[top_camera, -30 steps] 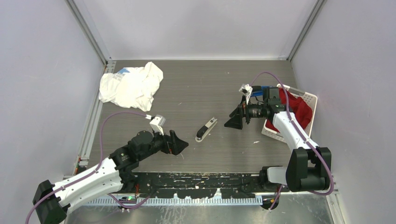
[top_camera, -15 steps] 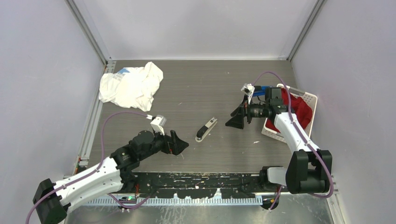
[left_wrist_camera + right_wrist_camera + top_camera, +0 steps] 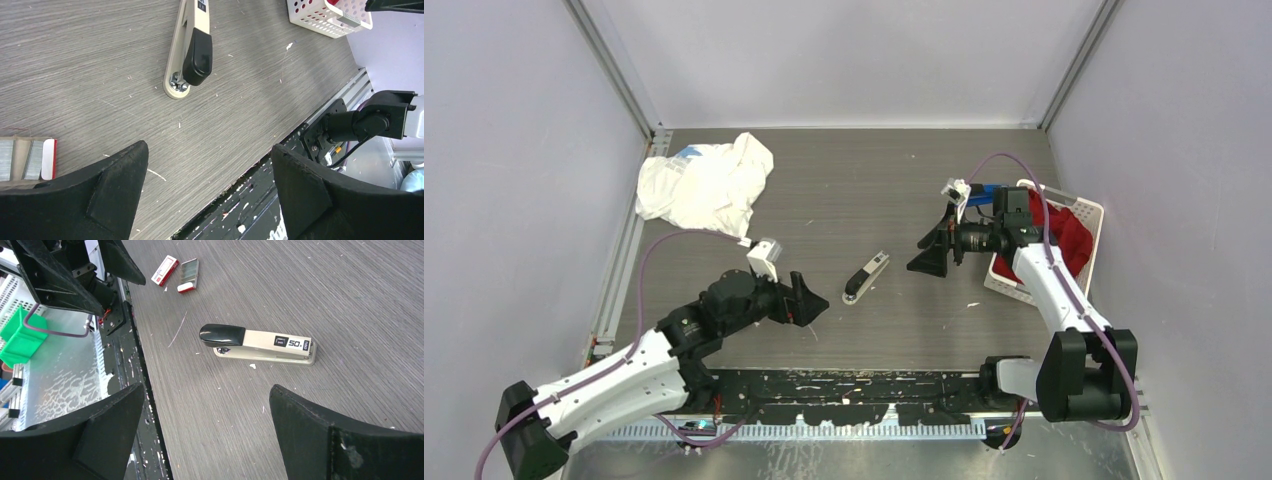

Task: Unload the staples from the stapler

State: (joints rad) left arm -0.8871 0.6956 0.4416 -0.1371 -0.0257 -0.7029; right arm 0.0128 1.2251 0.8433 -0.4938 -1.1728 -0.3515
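Note:
The stapler [image 3: 865,277] [image 3: 190,50] [image 3: 260,345], beige with a black front cap, lies closed on the grey table between both arms. Silvery-grey strips of staples [image 3: 189,270] [image 3: 20,159] rest in a small open tray with a red end, near the left gripper. My left gripper [image 3: 809,303] [image 3: 209,150] hovers open near the table's front edge, left of the stapler, with nothing between its fingers. Just as empty, my right gripper [image 3: 927,258] [image 3: 206,390] hangs open to the right of the stapler. The inside of the stapler is hidden.
A small white-and-red flat box [image 3: 165,270] lies beside the tray of staples. A crumpled white cloth [image 3: 707,185] sits at the back left. A white perforated basket [image 3: 1092,212] [image 3: 325,17] with a red cloth stands at the right. A black rail [image 3: 854,385] runs along the near edge.
The left arm has hardly moved. The right arm has hardly moved. The stapler has not moved.

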